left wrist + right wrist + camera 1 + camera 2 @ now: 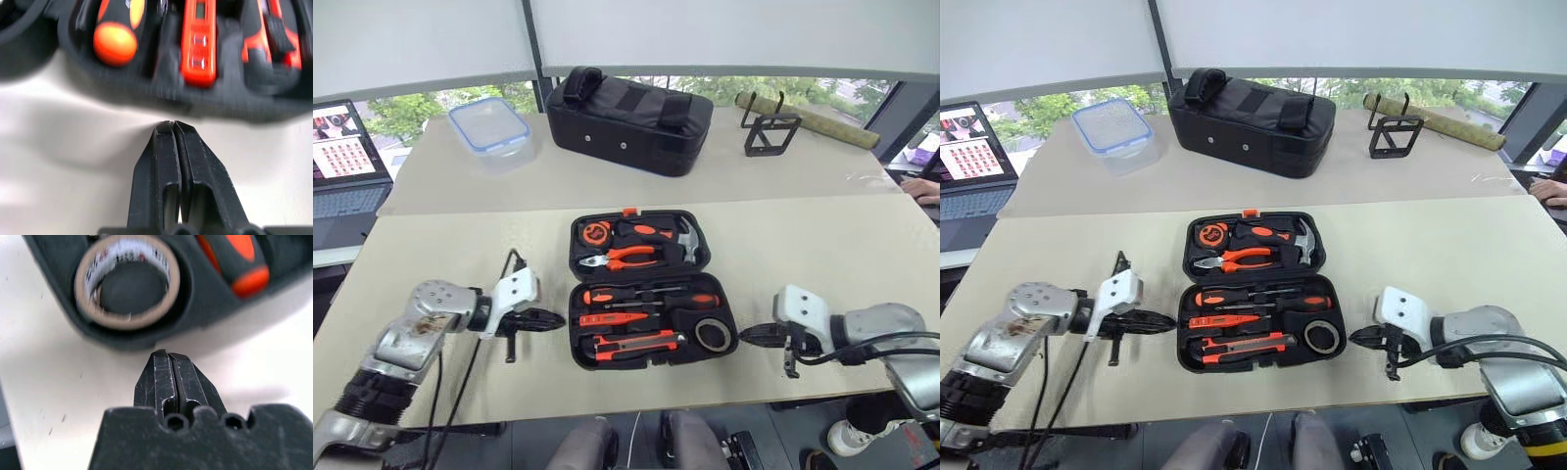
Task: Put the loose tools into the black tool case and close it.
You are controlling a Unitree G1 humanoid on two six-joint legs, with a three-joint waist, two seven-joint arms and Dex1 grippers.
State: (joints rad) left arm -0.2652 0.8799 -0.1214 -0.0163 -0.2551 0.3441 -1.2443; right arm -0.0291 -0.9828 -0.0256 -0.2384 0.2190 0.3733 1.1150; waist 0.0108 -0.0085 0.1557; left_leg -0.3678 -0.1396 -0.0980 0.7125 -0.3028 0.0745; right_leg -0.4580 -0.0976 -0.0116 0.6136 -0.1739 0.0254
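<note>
Beige tabletop [822, 255]; case [651, 294] lies open at centre, tools slotted inside. Left hand [558, 319] and right hand [747, 336] flank case, both closed, empty. Bag [628, 119] behind case, windows beyond.

Bright window daylight — blurred wrist close-ups
</note>
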